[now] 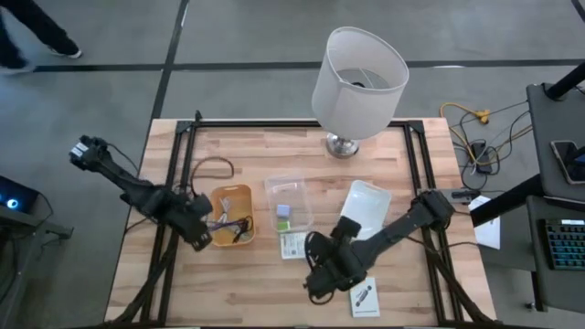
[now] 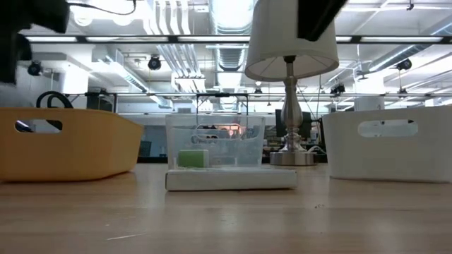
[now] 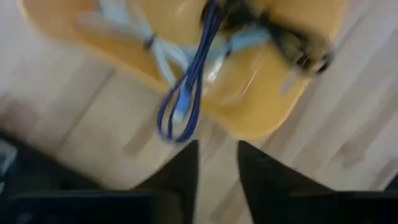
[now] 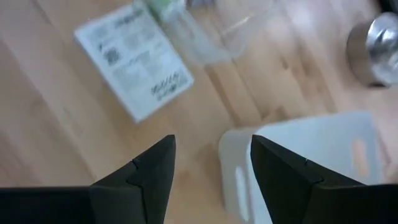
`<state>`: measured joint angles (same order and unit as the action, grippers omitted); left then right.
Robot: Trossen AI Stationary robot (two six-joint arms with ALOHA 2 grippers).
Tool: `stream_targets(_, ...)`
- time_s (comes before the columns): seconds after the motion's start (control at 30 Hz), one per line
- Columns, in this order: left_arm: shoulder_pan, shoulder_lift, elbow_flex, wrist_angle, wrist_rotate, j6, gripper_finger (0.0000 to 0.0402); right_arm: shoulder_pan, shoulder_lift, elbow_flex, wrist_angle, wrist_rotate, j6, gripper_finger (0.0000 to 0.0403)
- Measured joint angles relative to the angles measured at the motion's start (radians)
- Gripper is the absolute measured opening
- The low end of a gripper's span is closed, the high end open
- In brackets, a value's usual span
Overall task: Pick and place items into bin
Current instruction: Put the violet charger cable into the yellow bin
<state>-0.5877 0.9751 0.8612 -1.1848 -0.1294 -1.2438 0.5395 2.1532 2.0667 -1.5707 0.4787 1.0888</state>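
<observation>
Left gripper hangs at the yellow bin's edge, fingers slightly apart and empty, cables already in it; right gripper fingers apart, empty, between two white cards; green block in clear tray

Cables lie in the bin, left of the clear box.
</observation>
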Motion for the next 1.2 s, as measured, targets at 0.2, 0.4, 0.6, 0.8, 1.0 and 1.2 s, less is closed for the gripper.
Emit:
stream_targets(0.2,-0.087,0.059,-0.009,0.010,0.024,-0.132,0.0009,0.011,0.000,-0.063,0.002,-0.008,0.038,0.0174)
stream_targets(0.4,-0.093,0.108,-0.104,0.113,0.096,-0.217,0.0001,0.010,0.000,-0.096,0.007,-0.008,0.035,0.0147)
stream_targets(0.6,-0.093,0.126,-0.198,0.176,-0.009,-0.321,0.0000,0.007,0.000,-0.098,0.008,0.016,0.041,0.0124)
stream_targets(0.8,-0.086,0.085,-0.309,0.199,-0.104,-0.427,0.0000,0.005,0.000,-0.098,0.011,0.028,0.065,0.0101)
stream_targets(1.0,-0.047,-0.033,-0.305,0.202,-0.324,-0.422,0.0000,0.001,0.000,-0.098,0.009,0.043,0.082,0.0082)
stream_targets(1.2,-0.002,-0.143,-0.311,0.197,-0.531,-0.403,0.0000,-0.012,0.000,-0.098,0.010,0.048,0.096,0.0069)
